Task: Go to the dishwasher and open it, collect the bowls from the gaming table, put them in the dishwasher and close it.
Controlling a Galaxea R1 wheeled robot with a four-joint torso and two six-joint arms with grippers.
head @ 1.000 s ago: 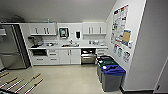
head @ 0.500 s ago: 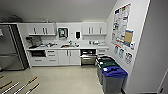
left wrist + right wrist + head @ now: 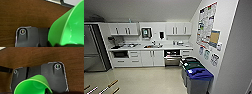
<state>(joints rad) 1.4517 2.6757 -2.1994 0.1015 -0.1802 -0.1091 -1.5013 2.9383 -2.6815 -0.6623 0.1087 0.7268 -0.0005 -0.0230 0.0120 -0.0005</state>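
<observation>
White cabinets line the kitchen ahead, and the dishwasher [image 3: 172,57] sits under the worktop [image 3: 151,47], its silver front partly open on dark racks. Three lidded bins [image 3: 197,77] stand beside it at the wall. My left hand holds a wide, smooth green bowl [image 3: 70,28]; my right hand holds a smaller green bowl [image 3: 33,85]; both appear empty.

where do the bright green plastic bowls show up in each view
head view: not in it; the silver-grey dishwasher stands ahead.
left wrist view: wide bright green bowl beside the robot's dark plate.
right wrist view: smaller green bowl against that plate.
shared: brown wood-grain surface behind both bowls.
</observation>
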